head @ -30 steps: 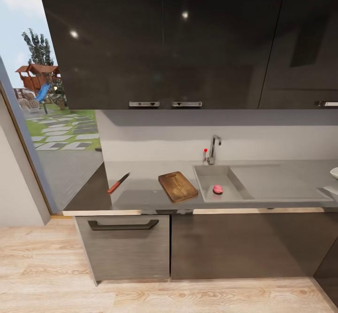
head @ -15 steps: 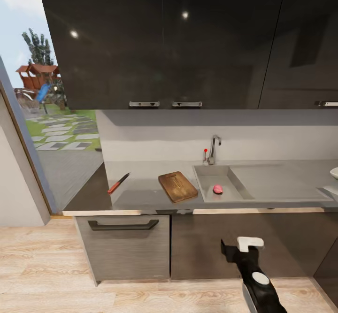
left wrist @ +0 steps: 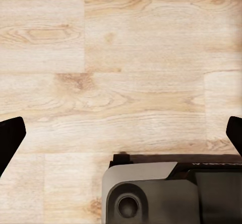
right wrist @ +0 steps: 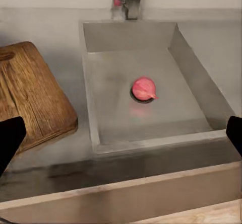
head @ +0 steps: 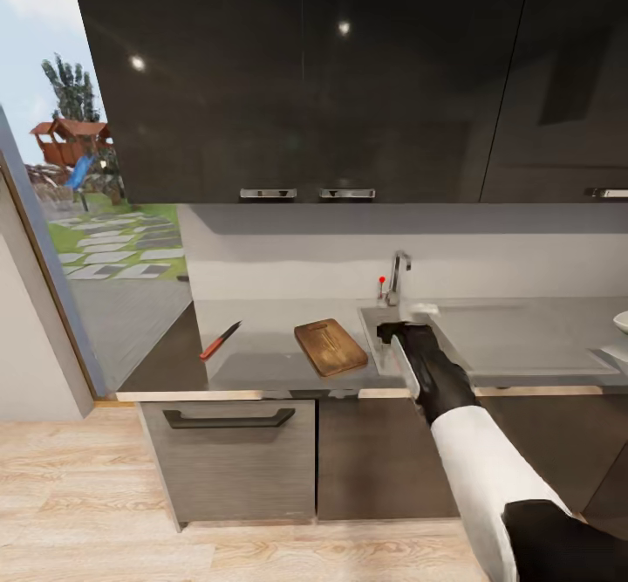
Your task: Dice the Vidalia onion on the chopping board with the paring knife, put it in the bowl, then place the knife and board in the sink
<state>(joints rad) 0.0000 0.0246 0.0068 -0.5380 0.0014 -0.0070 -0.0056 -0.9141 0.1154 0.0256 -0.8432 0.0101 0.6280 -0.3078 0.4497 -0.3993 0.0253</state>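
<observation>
The pink Vidalia onion [right wrist: 144, 88] lies on the drain in the grey sink [right wrist: 111, 108], below the chrome faucet [head: 397, 277]. My right gripper [head: 406, 322] hovers over the sink's front part, open, with its dark fingertips [right wrist: 10, 139] far apart and the onion ahead between them, untouched. In the head view the hand covers the onion. The brown chopping board [head: 330, 346] lies left of the sink on the countertop [head: 262, 320]. Further left rests the paring knife [head: 220, 340] with its red handle. The white bowl [head: 622, 322] peeks in at the far right. My left gripper [left wrist: 121, 138] hangs open over the wood floor.
Dark upper cabinets [head: 305, 76] hang over the counter. The sunken drainboard [head: 515, 338] adjoins the sink's right side. A drawer with a dark handle [head: 228, 419] sits under the counter. A glass door at left shows a garden. Part of my grey base [left wrist: 166, 194] is below the left gripper.
My right arm has risen from below the counter edge and reached forward over the sink, now covering the onion in the head view. Nothing on the counter has moved.
</observation>
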